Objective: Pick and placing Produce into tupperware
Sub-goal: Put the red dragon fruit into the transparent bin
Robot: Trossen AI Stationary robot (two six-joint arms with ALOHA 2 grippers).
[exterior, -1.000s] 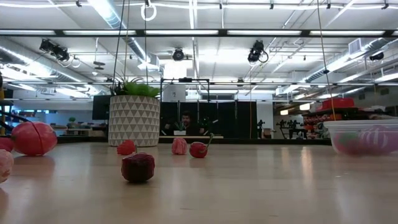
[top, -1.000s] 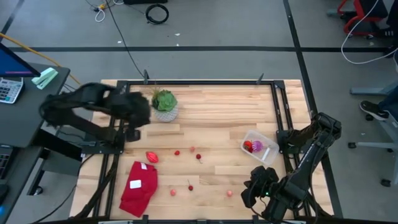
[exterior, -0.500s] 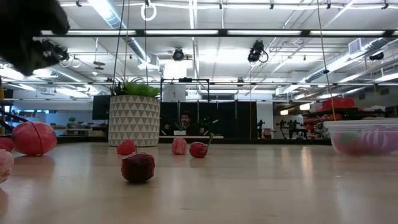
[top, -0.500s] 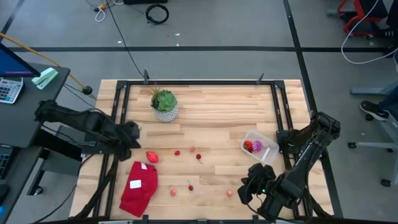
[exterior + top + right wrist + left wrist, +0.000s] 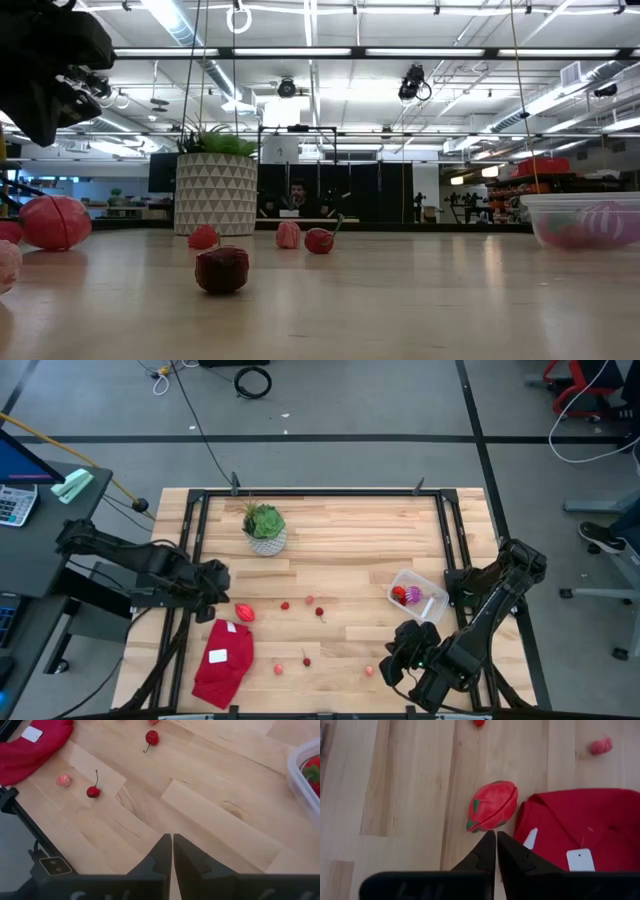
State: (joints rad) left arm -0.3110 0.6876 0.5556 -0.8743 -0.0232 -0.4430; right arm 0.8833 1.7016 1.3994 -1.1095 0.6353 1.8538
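My left gripper (image 5: 222, 590) is shut and empty above the table's left side. Its fingertips (image 5: 496, 838) are just short of a large red fruit with green marks (image 5: 492, 806), which lies on the wood beside the red cloth (image 5: 580, 825). My right gripper (image 5: 396, 660) is shut and empty near the front right edge, shown in its wrist view (image 5: 172, 840). The clear tupperware (image 5: 432, 604) stands at the right and holds a red piece (image 5: 400, 596) and the purple striped ball (image 5: 413, 595). Small red and pink pieces (image 5: 309, 600) lie scattered mid-table.
A green plant in a white patterned pot (image 5: 265, 530) stands at the far left. The red cloth with a white label (image 5: 224, 660) lies at the near left. Two cherries (image 5: 93, 791) and a pink piece (image 5: 63, 780) lie ahead of my right gripper.
My left gripper has swung from beside the plant toward the table's near edge and come down just short of the large red fruit, entering the low view at upper left. My right gripper has crept a little toward the table's left.
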